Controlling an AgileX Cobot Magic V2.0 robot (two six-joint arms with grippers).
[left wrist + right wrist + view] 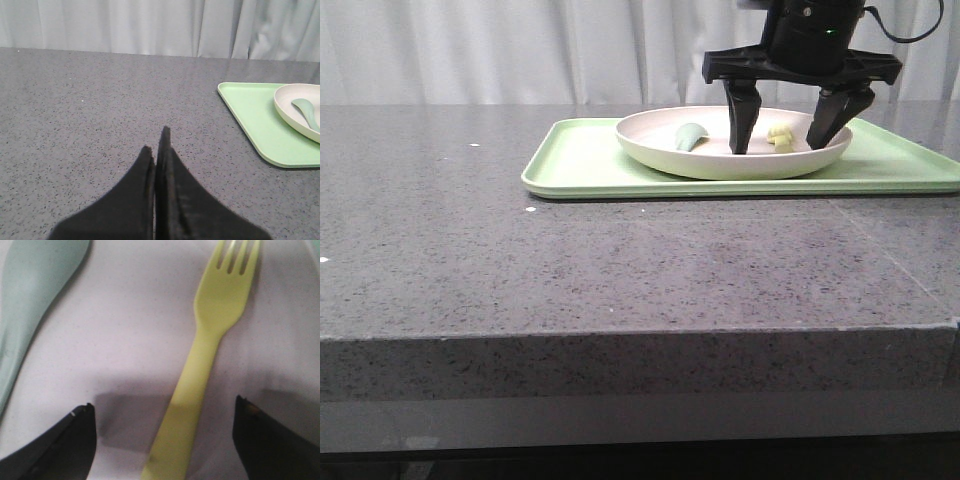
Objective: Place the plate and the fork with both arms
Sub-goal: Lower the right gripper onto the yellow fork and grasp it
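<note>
The cream plate (720, 160) sits on the light green tray at the back right; its edge also shows in the left wrist view (290, 112). The pale yellow fork (780, 137) lies flat in the plate. My right gripper (783, 146) is open, its fingers lowered into the plate on either side of the fork. In the right wrist view the fork (210, 340) lies between the open fingers (162, 410), its handle toward them, untouched. My left gripper (156, 145) is shut and empty over bare counter, left of the tray.
A pale grey-green utensil (689, 136) lies in the plate left of the fork; it also shows in the left wrist view (307, 111) and the right wrist view (30, 305). The light green tray (580, 165) rests on the speckled grey counter (570, 260). White curtains hang behind.
</note>
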